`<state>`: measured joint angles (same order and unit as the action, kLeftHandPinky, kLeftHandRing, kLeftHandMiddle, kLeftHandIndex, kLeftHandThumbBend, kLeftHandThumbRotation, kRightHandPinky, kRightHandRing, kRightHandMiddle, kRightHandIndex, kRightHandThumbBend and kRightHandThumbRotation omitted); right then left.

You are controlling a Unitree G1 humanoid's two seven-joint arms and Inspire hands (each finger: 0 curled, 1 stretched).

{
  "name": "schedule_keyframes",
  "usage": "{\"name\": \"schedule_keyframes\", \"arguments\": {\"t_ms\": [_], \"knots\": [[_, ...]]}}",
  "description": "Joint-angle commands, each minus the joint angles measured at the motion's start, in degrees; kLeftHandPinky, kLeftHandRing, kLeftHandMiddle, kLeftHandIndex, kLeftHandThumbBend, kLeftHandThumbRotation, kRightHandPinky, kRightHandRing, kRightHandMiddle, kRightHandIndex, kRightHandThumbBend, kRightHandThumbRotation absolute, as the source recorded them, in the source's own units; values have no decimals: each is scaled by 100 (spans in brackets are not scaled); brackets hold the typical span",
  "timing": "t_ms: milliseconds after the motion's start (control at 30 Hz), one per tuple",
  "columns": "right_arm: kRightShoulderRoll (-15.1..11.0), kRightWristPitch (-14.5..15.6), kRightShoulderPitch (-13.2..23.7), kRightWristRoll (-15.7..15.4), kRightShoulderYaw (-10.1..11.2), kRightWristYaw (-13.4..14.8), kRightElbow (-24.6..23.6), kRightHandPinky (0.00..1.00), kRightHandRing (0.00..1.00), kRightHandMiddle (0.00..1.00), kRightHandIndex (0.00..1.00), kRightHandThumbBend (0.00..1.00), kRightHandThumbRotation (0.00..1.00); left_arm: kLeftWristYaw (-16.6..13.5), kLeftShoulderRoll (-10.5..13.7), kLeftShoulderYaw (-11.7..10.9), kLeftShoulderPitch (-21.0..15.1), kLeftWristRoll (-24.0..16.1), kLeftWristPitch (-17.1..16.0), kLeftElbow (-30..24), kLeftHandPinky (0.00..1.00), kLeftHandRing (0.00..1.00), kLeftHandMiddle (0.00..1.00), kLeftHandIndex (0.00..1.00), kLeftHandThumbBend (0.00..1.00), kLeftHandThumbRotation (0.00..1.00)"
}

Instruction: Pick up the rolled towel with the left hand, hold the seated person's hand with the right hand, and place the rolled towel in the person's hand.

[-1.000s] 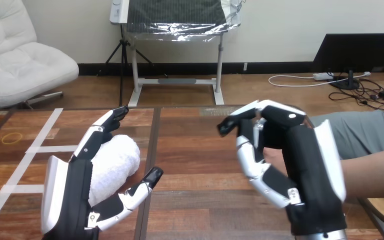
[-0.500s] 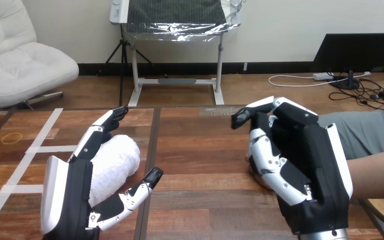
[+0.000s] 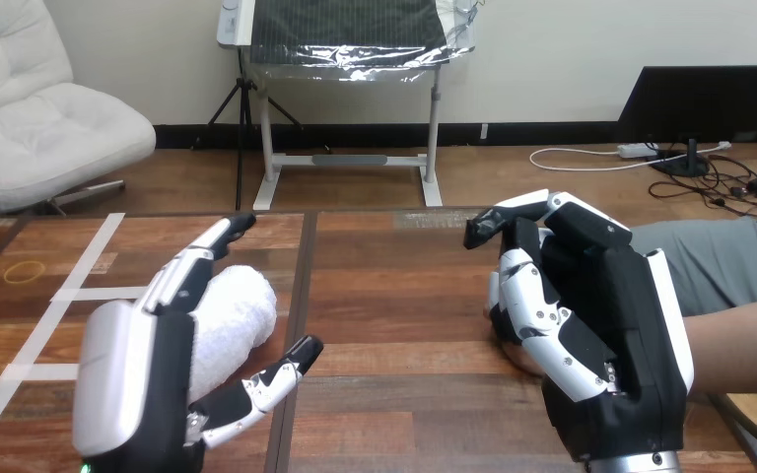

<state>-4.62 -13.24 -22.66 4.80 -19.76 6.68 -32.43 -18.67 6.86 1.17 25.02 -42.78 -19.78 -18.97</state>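
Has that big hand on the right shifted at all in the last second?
Barely. The right hand has stayed in nearly the same spot.

Bright, even light falls across the wooden table (image 3: 394, 286), leaving a soft sheen on its boards and only faint shadows. The white shells of the left hand (image 3: 143, 384) and right hand (image 3: 606, 345) catch pale highlights. The rolled towel (image 3: 235, 317) looks almost washed out. The light seems to come from overhead.
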Motion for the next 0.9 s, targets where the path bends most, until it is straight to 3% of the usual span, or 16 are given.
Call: {"name": "schedule_keyframes", "arguments": {"t_ms": [0,233,400,867], "knots": [[442,-51,189,43,8,70,13,0,0,0,0,0,0,-16,-224,13,-201,-757,727,-399,71,81,86,86,78,34],[424,-44,186,-3,-1,119,7,0,0,0,0,0,0,249,-125,153,-405,-1640,1637,-478,78,85,89,90,80,42],[412,-24,170,-26,-12,157,-17,0,0,0,0,0,0,335,-3,244,-583,-2197,2114,-366,80,85,89,91,82,44],[384,25,150,-42,-14,189,-76,0,0,0,0,0,0,171,227,394,-1048,-2858,2805,99,81,84,88,88,81,47]]}}
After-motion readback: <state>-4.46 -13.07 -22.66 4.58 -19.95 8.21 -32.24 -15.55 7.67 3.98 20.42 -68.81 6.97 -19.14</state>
